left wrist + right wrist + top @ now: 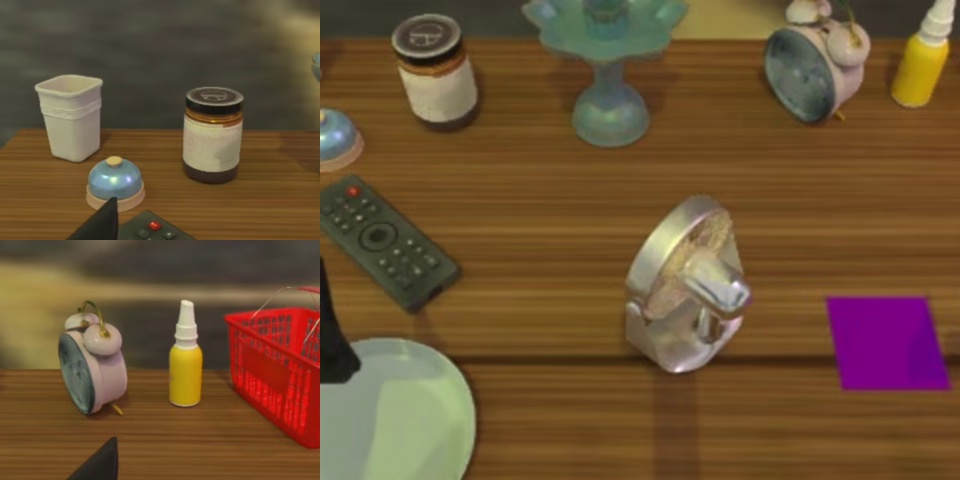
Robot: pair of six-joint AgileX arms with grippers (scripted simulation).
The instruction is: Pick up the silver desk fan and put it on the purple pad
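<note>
On the wooden bench [540,200], a jar [435,70] stands upper left, a teal stand [608,100] upper centre, an alarm clock [815,60] and yellow bottle [922,62] upper right, a remote [382,242] left, a pale plate [400,420] lower left.

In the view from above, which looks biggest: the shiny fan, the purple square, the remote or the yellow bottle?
As they appear from above:
1. silver desk fan
2. remote, close behind the fan, so that order is unsure
3. purple pad
4. yellow bottle, partly cut off at the picture's edge
</note>
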